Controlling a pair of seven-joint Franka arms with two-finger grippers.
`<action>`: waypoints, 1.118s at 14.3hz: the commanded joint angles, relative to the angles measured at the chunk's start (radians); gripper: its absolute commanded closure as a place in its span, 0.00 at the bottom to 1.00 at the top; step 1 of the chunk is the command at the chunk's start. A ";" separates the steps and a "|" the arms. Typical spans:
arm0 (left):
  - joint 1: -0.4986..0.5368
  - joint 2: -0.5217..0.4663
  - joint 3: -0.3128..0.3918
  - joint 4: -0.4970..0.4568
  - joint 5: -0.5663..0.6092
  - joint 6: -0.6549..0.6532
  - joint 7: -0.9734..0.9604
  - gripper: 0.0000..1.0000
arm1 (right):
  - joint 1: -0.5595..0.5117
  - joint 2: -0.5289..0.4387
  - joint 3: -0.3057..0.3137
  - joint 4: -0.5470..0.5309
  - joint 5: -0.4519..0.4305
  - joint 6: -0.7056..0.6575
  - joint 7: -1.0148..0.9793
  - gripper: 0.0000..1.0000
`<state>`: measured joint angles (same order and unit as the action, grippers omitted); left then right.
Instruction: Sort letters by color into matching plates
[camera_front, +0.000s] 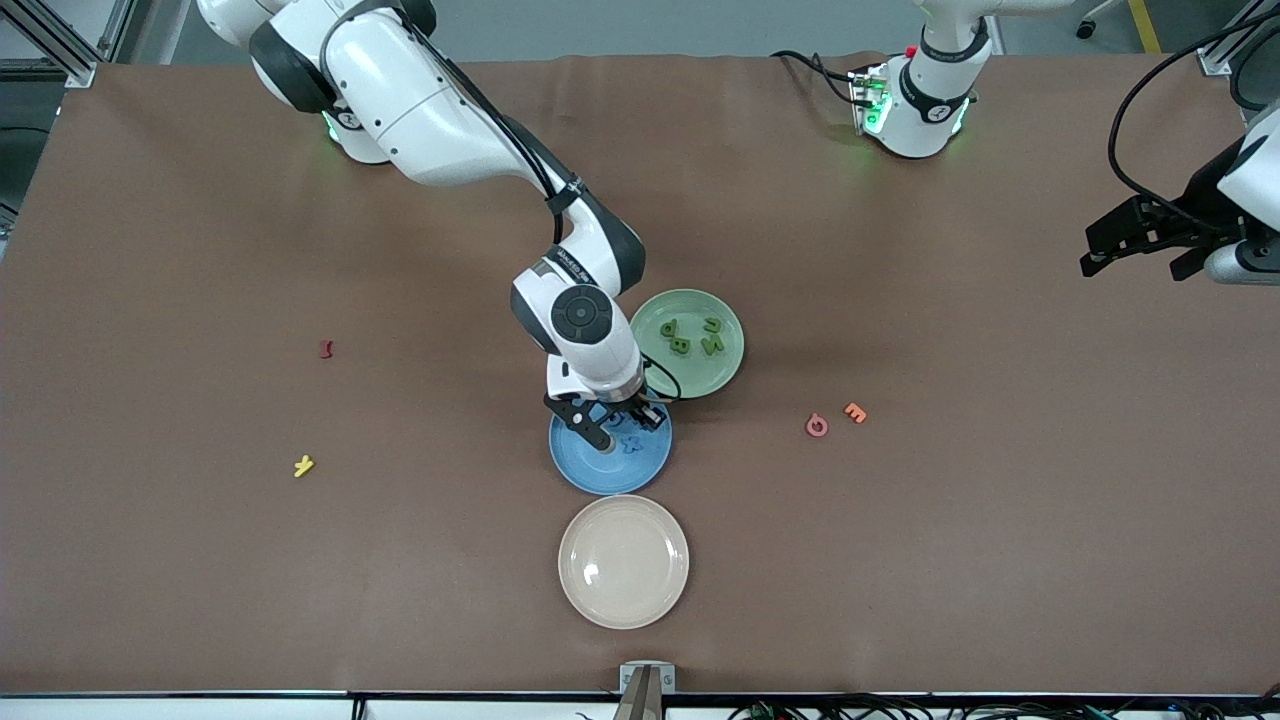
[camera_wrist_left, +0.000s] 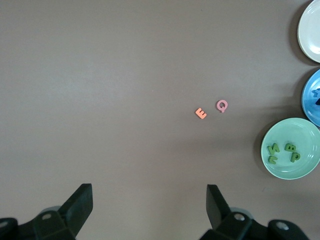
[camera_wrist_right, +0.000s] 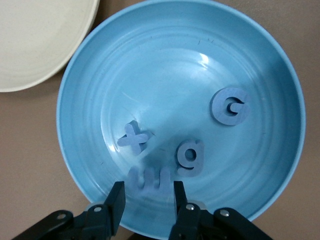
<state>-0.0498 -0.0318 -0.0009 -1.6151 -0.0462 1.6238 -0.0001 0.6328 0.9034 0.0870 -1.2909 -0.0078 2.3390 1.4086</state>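
A: How many letters are sorted?
B: Four blue foam letters (camera_wrist_right: 230, 105) lie in the round blue plastic plate (camera_wrist_right: 95, 75), and four green foam letters (camera_front: 680, 346) in the light green plate (camera_front: 725, 370), both mid-table.
A: And the claws?
B: The right claw (camera_wrist_right: 148, 196), spread, straddles one blue letter over the blue plate. The left claw (camera_wrist_left: 150, 202) waits spread above the brown table (camera_front: 1000, 520), at the left arm's end.

blue letters (camera_wrist_right: 190, 155) on blue plate (camera_wrist_right: 100, 80).

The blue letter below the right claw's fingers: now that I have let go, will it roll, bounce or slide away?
Probably not. The blue letter looks like a flat, thin foam piece, so it should be very light and lie flat, not roll. It lies loose below the open right claw fingers on the blue plate, whose raised rim would likely stop any slide.
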 joint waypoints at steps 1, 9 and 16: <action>0.001 -0.002 -0.001 0.009 0.015 -0.019 -0.006 0.00 | 0.024 0.018 -0.012 0.038 -0.030 -0.017 0.024 0.00; 0.016 -0.002 -0.001 0.009 0.012 -0.019 -0.006 0.00 | -0.068 -0.014 -0.010 -0.002 -0.155 -0.076 -0.170 0.00; 0.018 0.000 -0.001 0.009 0.009 -0.019 -0.004 0.00 | -0.292 -0.153 -0.004 -0.017 -0.147 -0.415 -0.721 0.00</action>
<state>-0.0363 -0.0316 0.0015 -1.6152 -0.0462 1.6230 -0.0005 0.4048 0.8224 0.0588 -1.2763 -0.1409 2.0006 0.8071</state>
